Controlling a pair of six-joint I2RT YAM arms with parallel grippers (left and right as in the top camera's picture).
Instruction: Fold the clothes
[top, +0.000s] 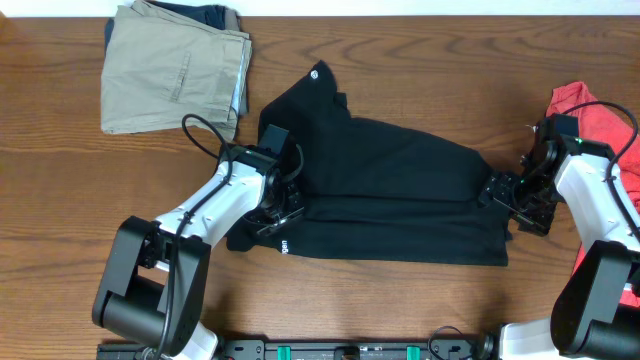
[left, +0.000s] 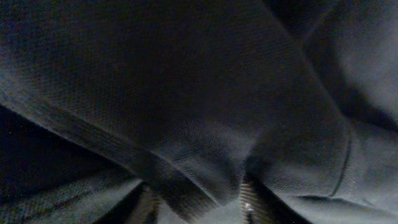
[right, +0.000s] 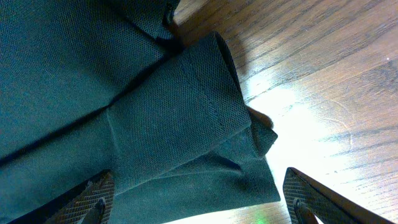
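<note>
grasp step, i judge: your left gripper (left: 198, 208) pinches a ridge of the black soft-fabric garment (top: 400, 190), your right gripper (right: 196, 196) gapes empty astride the hem corner (right: 261, 134); next, close it there.

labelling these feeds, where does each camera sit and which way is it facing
Overhead: fixed above the table, looking down on the black garment, khaki trousers, red shirt; both arms show.
Left wrist: on the left gripper, close against black fabric; fingers hardly visible.
Right wrist: on the right gripper, facing the garment's hem and wood; both open fingers show.
Shared: all three see the black garment.
</note>
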